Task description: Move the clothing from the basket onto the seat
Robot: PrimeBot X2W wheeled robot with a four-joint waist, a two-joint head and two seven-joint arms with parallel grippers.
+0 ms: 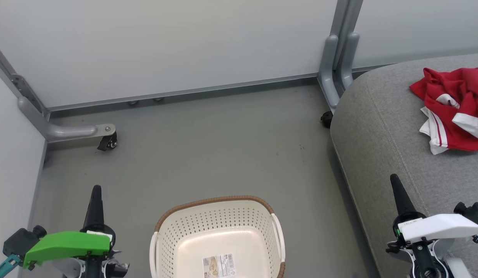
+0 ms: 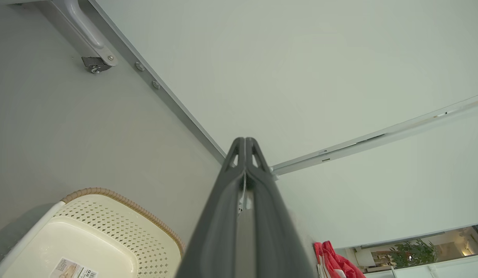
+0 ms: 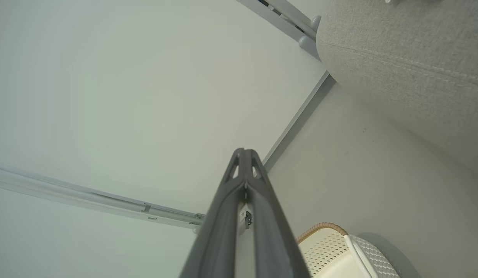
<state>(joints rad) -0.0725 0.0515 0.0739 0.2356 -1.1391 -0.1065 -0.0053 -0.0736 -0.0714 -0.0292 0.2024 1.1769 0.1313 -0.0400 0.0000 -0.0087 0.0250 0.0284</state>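
The clothing (image 1: 453, 108) is lying crumpled on the seat (image 1: 378, 135), back from its rounded corner. The basket (image 1: 214, 202) is standing on the floor (image 1: 223, 143), apart from the seat's edge, its bottom showing a label (image 1: 219, 265). The left gripper (image 1: 96, 188) is hovering beside the basket, fingers pressed together, gripping nothing. The right gripper (image 1: 394, 177) is hanging over the seat near its edge, likewise closed.

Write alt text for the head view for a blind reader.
Red clothing lies crumpled on the grey seat at right; the cream basket on the floor is empty. The left pincer and right pincer are shut, holding nothing.
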